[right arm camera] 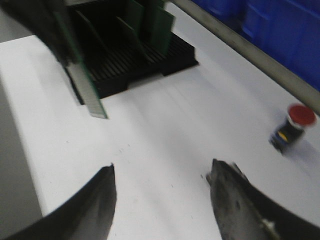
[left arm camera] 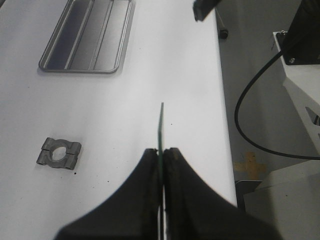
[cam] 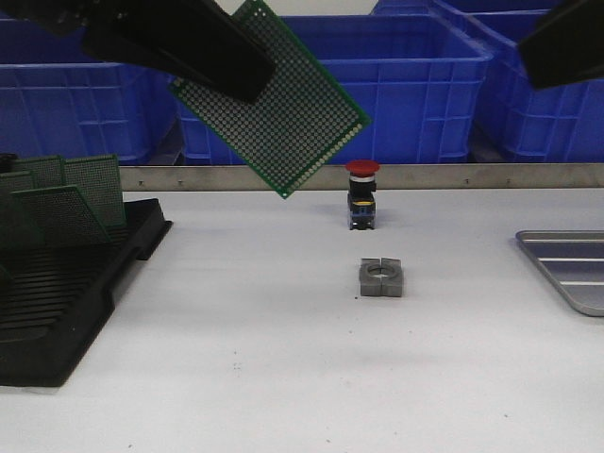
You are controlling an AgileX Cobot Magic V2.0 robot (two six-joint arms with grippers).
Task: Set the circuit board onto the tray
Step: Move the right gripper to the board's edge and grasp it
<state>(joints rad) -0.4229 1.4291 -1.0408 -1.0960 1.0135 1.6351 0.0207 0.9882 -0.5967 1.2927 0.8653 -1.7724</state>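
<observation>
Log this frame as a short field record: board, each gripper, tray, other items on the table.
board: green circuit board held in the air, tilted, above the table
left gripper: shut on the board's edge
right gripper: open, holding nothing
tray: at the table's right edge, nothing seen in it
rack: black slotted rack at left, more boards standing in it
other: red push button, grey metal clamp block

The front view looks low and level across the white surface toward the blue plastic crates. The left wrist view looks steeply down past the left pincer, well above the surface. The right wrist view faces obliquely beyond the right pincer. Front and left wrist views share the grey split metal clamp block; front and right wrist views share the red-capped push button.
</observation>
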